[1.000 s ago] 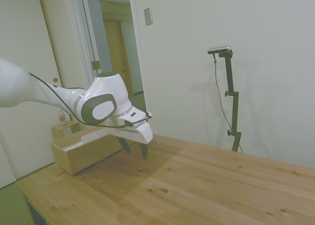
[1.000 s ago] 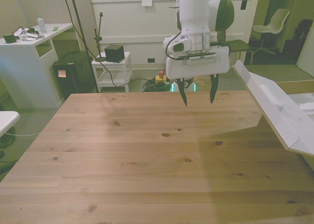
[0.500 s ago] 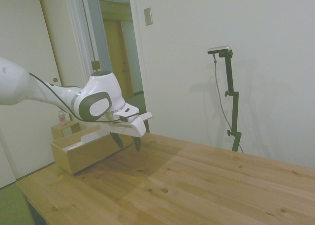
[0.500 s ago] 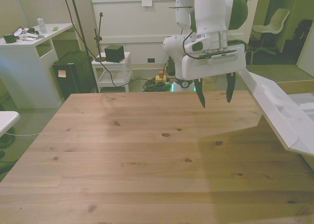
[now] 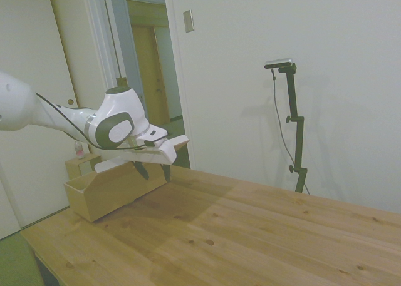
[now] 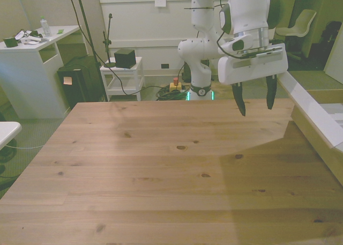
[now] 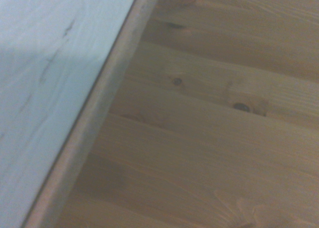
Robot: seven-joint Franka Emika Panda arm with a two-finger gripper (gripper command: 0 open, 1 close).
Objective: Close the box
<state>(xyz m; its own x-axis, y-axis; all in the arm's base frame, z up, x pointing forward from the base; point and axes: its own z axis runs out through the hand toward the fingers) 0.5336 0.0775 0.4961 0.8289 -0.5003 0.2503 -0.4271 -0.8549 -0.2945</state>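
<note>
Tool point(image 6: 255, 98) up above the wooden desk point(image 6: 161, 170), dark fingers point(image 6: 239, 101) pointing down and set well apart, nothing between them. It hangs near the desk's far edge at the front view's right, just beside the box point(image 6: 317, 128).

Box sits at that right-hand edge of the front view, partly cut off by the frame. Its pale-lined lid point(image 6: 313, 112) is raised and slanting out over the desk, so the box is not yet shut. From the side view, the long tan box point(image 5: 106, 189) rests on the desk's far corner, and the tool point(image 5: 151, 171) hovers right by its far end, fingertips low beside the lid point(image 5: 108, 164). Whether they touch the lid, I cannot tell.

Wrist view, blurry: a pale surface with a tan edge point(image 7: 55, 88) runs diagonally across, and the planks of the desk point(image 7: 214, 128) with a few dark knots lie beside it.
</note>
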